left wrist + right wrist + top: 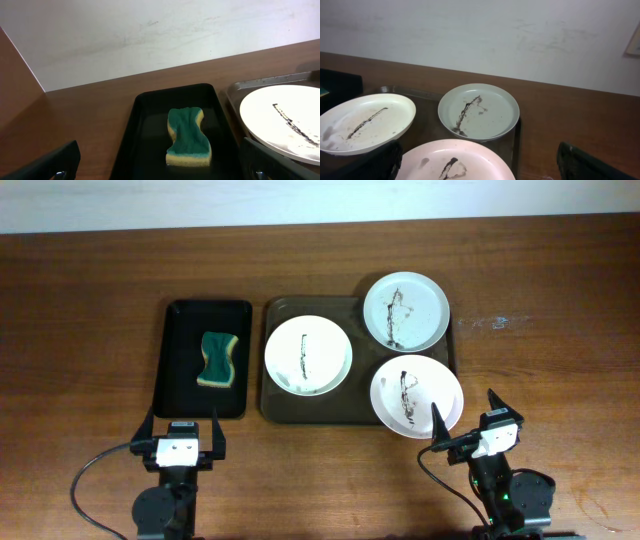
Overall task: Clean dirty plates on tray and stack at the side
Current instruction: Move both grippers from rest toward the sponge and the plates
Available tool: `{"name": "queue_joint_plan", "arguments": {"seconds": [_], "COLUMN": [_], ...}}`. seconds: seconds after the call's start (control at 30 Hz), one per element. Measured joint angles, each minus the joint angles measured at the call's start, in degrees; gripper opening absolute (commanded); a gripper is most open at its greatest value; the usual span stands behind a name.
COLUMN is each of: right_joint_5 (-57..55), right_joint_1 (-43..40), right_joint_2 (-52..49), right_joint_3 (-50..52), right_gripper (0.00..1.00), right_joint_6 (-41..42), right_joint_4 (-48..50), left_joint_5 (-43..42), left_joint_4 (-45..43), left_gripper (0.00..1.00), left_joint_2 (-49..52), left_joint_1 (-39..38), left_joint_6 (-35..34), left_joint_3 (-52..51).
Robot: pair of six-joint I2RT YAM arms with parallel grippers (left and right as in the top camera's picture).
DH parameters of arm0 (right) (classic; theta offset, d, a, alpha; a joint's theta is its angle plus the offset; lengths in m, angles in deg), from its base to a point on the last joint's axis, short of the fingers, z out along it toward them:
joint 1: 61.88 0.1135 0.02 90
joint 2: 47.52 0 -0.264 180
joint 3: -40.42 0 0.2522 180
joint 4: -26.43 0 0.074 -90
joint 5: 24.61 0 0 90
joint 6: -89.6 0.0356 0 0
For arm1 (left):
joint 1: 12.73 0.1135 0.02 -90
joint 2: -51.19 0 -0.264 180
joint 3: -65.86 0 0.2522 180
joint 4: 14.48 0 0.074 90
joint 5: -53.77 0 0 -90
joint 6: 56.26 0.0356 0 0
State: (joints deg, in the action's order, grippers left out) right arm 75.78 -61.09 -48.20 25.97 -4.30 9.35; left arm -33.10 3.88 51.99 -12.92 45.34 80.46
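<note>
Three white plates with dark smears lie on the dark brown tray (275,405): a left plate (308,355), a back right plate (406,310) and a front right plate (416,395). In the right wrist view they show as the left plate (365,122), the back plate (479,111) and the near plate (455,161). My left gripper (181,437) is open and empty, just in front of the black tray. My right gripper (466,423) is open and empty, at the front right plate's near edge. The left wrist view shows the left plate (285,120).
A smaller black tray (175,395) left of the brown tray holds a green and yellow sponge (218,360), which also shows in the left wrist view (188,137). Bare wooden table (560,360) lies on both sides. A white wall stands at the back.
</note>
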Motion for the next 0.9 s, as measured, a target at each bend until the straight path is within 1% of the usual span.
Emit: {"name": "queue_joint_plan", "arguments": {"seconds": [0.63,0.9], "right_joint_5": [-0.02,0.00], "right_joint_1": [0.00,0.00], "right_joint_2": [0.00,0.00], "right_joint_3": [0.02,0.02], "right_gripper": [0.99,0.99], "right_joint_6": [0.02,0.00], "right_joint_4": [0.00,0.00], "left_joint_5": [0.24,0.00], "left_joint_4": [-0.20,-3.69], "left_gripper": [0.99,1.00], "left_joint_2": [0.00,-0.02], "left_joint_1": [0.02,0.02], "left_joint_6": [0.00,-0.07], "left_joint_3": [0.00,-0.04]}}
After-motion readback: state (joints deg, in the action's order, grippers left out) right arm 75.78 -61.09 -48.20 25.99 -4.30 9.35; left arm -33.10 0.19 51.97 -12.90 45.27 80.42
